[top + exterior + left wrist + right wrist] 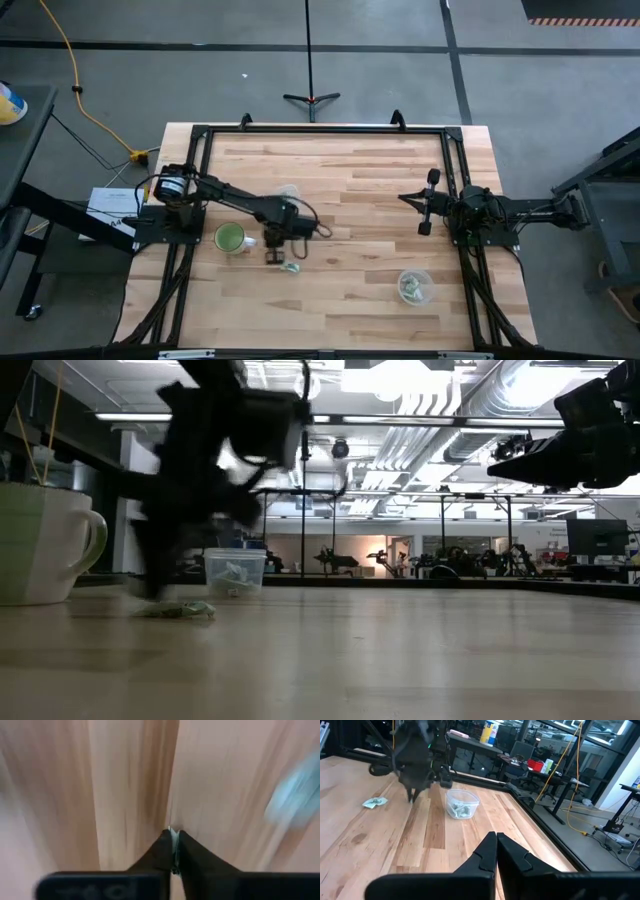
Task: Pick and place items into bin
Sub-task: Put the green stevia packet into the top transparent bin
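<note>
Near the table's front edge, toward the right, a clear bin is seen with several green-and-silvery wrapped items already lying inside it. One more wrapped item is left loose on the wooden table, left of centre; in the low view it is seen lying flat on the wood. Just beside that loose item, a little toward the left side, the left gripper is held low over the table, and its fingers are seen pressed together on a thin silvery sliver between the tips; whether that sliver is a wrapped piece cannot be told. Whether the fingertips touch the wood cannot be told, since the arm is blurred in the low view. Next to the left gripper, on its left, a green cup is stood upright, apart from the loose item. Farther back, at the right side of the table, the right gripper is parked well apart from the bin and the items, with its fingers closed together on nothing.
</note>
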Robot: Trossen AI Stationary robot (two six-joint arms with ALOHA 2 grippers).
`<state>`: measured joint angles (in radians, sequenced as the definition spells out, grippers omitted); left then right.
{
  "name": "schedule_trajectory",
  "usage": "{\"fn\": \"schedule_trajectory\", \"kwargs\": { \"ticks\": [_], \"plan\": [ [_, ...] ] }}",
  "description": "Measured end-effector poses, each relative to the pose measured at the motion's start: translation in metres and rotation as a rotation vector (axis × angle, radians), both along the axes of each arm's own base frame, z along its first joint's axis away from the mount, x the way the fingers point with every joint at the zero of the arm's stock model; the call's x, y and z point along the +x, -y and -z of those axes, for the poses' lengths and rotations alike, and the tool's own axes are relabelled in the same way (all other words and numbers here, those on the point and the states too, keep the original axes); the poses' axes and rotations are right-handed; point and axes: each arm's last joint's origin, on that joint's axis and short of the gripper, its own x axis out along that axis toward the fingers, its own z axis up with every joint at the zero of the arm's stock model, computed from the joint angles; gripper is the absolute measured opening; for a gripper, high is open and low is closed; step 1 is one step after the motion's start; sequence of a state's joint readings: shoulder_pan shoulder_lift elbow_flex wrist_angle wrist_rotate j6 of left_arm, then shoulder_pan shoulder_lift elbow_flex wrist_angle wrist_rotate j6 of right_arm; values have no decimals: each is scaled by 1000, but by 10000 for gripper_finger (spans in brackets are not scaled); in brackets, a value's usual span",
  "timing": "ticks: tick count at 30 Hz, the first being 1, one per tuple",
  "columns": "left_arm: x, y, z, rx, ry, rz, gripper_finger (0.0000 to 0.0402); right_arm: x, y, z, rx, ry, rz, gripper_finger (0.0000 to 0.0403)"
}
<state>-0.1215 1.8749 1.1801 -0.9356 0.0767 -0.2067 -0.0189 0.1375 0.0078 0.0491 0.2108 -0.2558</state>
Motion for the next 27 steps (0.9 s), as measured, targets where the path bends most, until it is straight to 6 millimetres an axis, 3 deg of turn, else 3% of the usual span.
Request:
{"fn": "schedule_trajectory", "kwargs": {
  "ticks": [1,3,6,12,15,20,27],
  "plan": [
    [-5,-2,-4,11,-74,-16,41,0,0,0,0,0,0,1],
    [2,-1,-20,24,-56,-18,25,0,0,0,0,0,2,3],
    [2,-7,-47,127,-57,9,28,0,0,0,-8,-1,3,5],
    [16,-15,-86,350,126,107,50,0,0,0,-13,-9,4,6],
    [20,-31,-85,506,145,59,39,0,0,1,-15,-10,3,7],
    [19,-61,-71,497,148,-25,31,0,0,1,-15,-10,3,8],
    [12,-90,-57,364,116,-94,100,0,0,1,-15,-10,3,8]
  ]
}}
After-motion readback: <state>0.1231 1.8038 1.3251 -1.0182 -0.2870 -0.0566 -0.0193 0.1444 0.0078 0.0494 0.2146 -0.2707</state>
